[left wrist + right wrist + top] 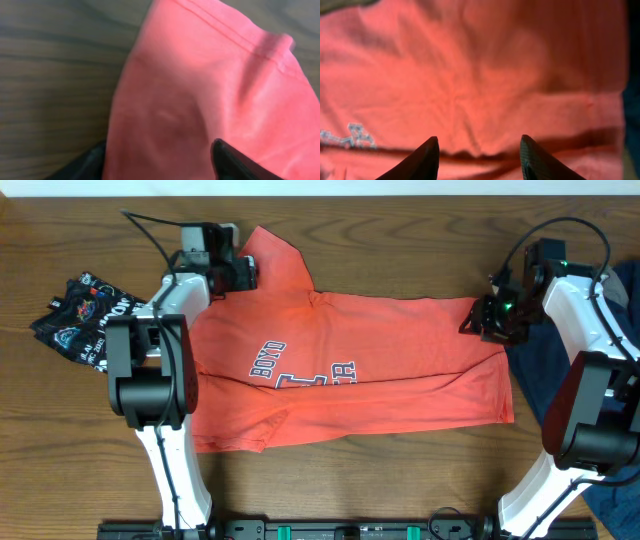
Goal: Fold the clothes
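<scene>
A brown wooden table (400,480) fills the overhead view, its grain running from left to right in long dark streaks, with a dull sheen on the bare wood. Along its far edge lies a pale strip (400,186) — white, narrow, straight. At the near edge a black bar (330,530) runs across, with small green fittings on it. The left wrist view shows the same wood blurred and grey-brown on its left side; the right wrist view shows only a sliver of it — top left corner.

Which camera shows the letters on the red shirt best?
Overhead: the letters show on the shirt, a fold hiding their lower part. The right wrist view catches only a scrap at its left edge; the left wrist view, none.
</scene>
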Available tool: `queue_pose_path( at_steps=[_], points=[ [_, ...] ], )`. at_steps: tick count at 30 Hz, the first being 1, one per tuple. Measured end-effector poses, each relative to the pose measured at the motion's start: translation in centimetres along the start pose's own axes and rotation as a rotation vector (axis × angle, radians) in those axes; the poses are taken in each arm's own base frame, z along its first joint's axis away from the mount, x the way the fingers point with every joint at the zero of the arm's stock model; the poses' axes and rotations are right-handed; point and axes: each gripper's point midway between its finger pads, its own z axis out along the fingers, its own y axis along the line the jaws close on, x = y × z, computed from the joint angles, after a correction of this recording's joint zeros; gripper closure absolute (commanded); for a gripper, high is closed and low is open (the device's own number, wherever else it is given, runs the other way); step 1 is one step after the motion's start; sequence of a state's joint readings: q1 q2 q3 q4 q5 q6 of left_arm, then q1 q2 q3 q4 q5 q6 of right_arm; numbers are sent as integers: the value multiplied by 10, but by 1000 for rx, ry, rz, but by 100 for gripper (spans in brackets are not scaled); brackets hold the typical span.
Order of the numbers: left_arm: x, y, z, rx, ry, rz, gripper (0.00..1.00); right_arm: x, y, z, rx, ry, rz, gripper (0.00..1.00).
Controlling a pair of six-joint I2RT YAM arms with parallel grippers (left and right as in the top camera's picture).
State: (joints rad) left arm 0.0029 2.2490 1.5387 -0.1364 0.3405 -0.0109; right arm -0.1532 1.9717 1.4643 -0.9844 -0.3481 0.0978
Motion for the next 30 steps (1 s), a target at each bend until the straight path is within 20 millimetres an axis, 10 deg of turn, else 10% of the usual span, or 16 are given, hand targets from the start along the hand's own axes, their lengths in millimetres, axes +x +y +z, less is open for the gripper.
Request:
queue_pose_path(
  at_steps=[3,18,30],
  points=[
    [7,-9,2,9,28,14,94,-15,-4,0,26,-60,-7,47],
    [20,7,-6,9,101,-225,94,-78,-20,-13,143,-326,-7,45],
    [27,8,-11,10,141,-344,94,-111,-36,37,151,-381,-12,45]
  ],
)
